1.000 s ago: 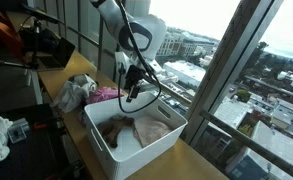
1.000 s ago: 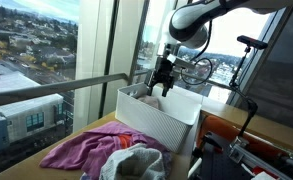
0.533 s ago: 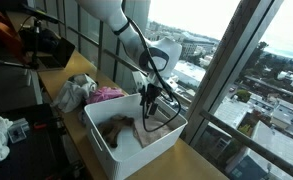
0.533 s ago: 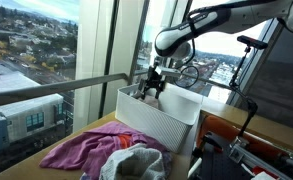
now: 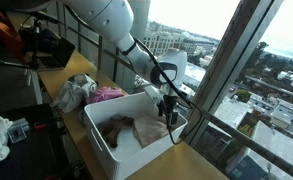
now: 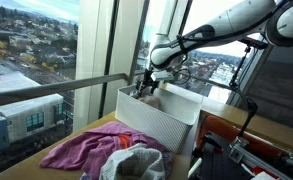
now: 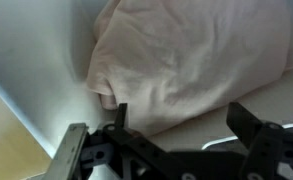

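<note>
Hand [image 7: 176,112] has dropped; cloth [image 7: 186,60] just beneath.

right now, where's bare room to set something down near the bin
Bare counter lies beyond the bin, at the end away from the pink cloth, which covers the other side. Inside the bin, the beige cloth and open claw crowd the space.
</note>
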You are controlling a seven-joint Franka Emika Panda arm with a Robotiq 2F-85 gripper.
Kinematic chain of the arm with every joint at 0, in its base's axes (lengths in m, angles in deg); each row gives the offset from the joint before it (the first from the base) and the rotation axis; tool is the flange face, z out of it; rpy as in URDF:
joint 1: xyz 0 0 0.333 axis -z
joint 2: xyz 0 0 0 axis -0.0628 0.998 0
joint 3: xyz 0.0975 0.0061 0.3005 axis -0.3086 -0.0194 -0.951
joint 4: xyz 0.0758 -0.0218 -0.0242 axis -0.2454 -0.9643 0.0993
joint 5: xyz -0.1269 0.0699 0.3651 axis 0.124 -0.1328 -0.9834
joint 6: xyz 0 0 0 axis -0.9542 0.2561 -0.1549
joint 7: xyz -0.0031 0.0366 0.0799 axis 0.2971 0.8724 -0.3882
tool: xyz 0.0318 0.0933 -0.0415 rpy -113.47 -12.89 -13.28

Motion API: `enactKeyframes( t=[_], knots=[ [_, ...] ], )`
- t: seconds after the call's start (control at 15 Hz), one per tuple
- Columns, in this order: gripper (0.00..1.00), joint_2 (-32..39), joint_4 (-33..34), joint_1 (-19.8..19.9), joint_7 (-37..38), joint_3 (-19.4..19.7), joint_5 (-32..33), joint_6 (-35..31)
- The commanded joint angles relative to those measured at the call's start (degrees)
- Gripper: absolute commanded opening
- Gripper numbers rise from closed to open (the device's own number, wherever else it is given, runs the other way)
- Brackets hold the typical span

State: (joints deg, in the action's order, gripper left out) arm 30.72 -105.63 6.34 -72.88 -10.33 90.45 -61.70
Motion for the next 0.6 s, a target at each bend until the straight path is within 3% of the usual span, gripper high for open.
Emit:
enactKeyframes(
  t=[0.0, 0.4, 0.47, 0.53],
  knots=[
    [1.00, 4.01, 2.40, -1.24, -0.05, 1.80, 3.76, -5.34],
    [1.00, 12.25, 6.65, -0.81, 0.78, 2.39, 3.86, -5.08],
    [0.75, 13.09, 7.39, -0.63, 0.65, 2.53, 3.73, -4.70],
    [0.72, 13.71, 8.18, -0.47, 0.62, 2.70, 3.62, -4.33]
  ],
)
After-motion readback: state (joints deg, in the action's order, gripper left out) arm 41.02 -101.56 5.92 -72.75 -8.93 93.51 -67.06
